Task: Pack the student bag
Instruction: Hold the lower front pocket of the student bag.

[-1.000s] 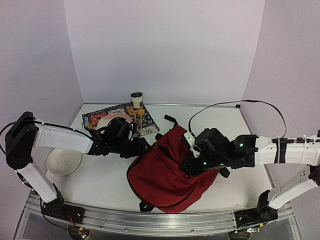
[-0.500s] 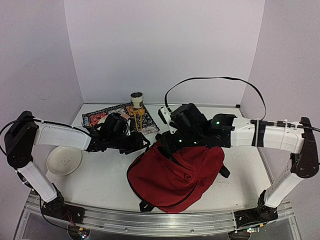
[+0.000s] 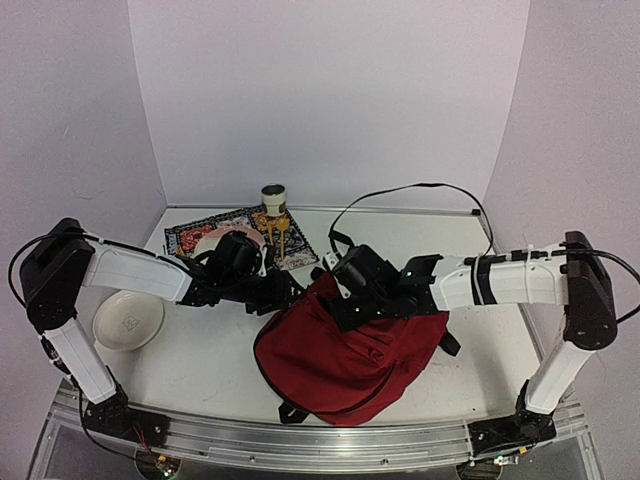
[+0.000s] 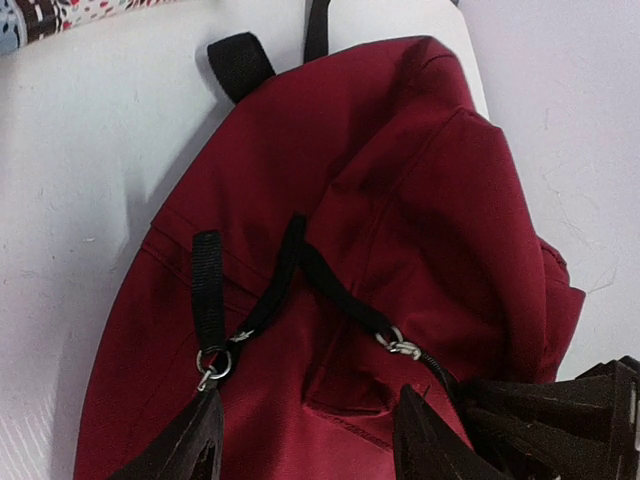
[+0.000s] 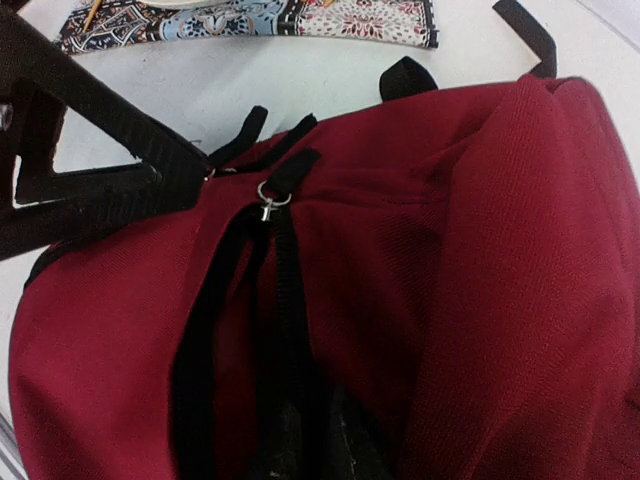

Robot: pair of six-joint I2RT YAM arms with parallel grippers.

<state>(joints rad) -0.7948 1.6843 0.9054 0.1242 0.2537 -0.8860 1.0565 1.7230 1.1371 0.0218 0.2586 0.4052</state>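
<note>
The dark-red student bag [image 3: 345, 345] lies on the table's middle, its top toward the back left. In the left wrist view my left gripper [image 4: 300, 450] is open, its fingers spread over the bag's red fabric [image 4: 380, 200]; one fingertip [image 4: 185, 440] touches a zipper ring [image 4: 212, 362]. In the top view it [image 3: 285, 293] sits at the bag's top left edge. My right gripper [image 3: 340, 300] rests on the bag's top just beside it. In the right wrist view its fingers [image 5: 315, 450] are close together on the black zipper strip [image 5: 285, 300]. The zipper pull [image 5: 266, 200] lies ahead.
A patterned mat [image 3: 240, 240] with a pink plate lies at the back left, a cup at its back right. A white bowl [image 3: 127, 322] sits at the left. A black cable arcs above the right arm. Walls close the back and sides.
My right arm swung from the bag's right side across the back and came down on the bag's top left beside the left gripper. The left arm barely moved.
</note>
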